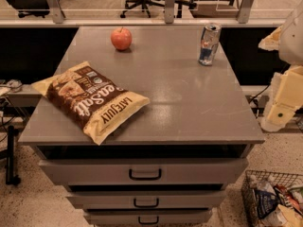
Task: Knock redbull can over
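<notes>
The redbull can (209,44) stands upright near the far right corner of the grey cabinet top (189,103). It is silver and blue with a silver top, and nothing touches it. My arm comes in at the right edge of the view. The gripper (278,113) hangs beside the cabinet's right side, off the top, nearer to me than the can and well apart from it.
A red apple (121,38) sits at the far middle-left of the top. A brown and yellow chip bag (90,100) lies at the front left. Drawers (144,173) face me below. A wire basket of packets (277,202) stands on the floor at right.
</notes>
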Tool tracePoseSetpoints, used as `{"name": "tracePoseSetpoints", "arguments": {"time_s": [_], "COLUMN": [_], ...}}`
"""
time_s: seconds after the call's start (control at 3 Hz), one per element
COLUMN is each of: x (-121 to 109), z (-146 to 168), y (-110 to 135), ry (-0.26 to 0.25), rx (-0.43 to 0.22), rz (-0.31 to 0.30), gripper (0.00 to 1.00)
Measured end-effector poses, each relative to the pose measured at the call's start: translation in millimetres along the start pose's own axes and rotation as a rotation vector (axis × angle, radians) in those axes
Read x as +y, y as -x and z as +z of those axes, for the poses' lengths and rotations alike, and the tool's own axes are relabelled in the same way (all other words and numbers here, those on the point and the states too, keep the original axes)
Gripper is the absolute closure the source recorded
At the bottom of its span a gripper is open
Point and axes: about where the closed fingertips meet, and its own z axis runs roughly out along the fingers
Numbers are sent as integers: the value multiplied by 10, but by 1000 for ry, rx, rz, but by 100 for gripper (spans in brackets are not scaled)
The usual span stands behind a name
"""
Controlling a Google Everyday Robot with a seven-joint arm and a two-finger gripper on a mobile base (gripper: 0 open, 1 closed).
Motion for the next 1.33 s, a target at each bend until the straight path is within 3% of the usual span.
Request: {"name": "tracePoseSetpoints", "arguments": {"time_s": [0.33, 0.67, 1.33], "x": [-1, -184, -1047], "z": [-1, 94, 530], "y": [1, -22, -206], "ry": [-1, -40, -171], "rx": [0, -16, -93], "rz": [0, -7, 79], "gripper": [0, 0, 0]}}
